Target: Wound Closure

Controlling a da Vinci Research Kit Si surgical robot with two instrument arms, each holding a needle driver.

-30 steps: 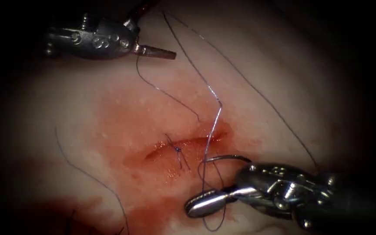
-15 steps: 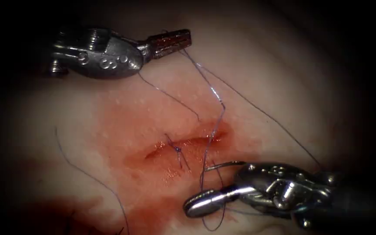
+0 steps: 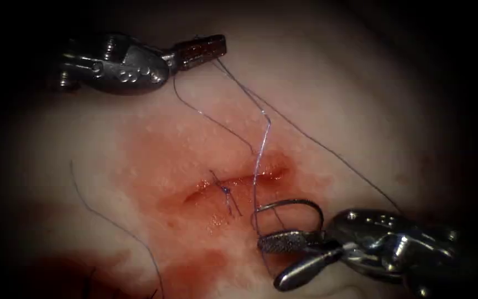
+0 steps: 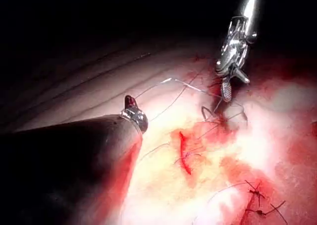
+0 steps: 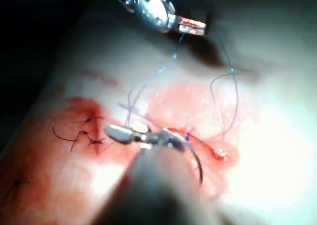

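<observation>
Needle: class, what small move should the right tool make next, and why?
Probably close the right tool on the needle: its jaws stand open beside the needle's curve near the cut's right end, while the left tool holds the thread.

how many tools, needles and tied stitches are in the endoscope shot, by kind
tools: 2, left end effector shut on the thread, right end effector open, clamping nothing
needle: 1, by the right end effector's upper jaw, near the right end of the cut; whether it is in the tissue is unclear
tied stitch: 1, across the cut
total: 4
</observation>
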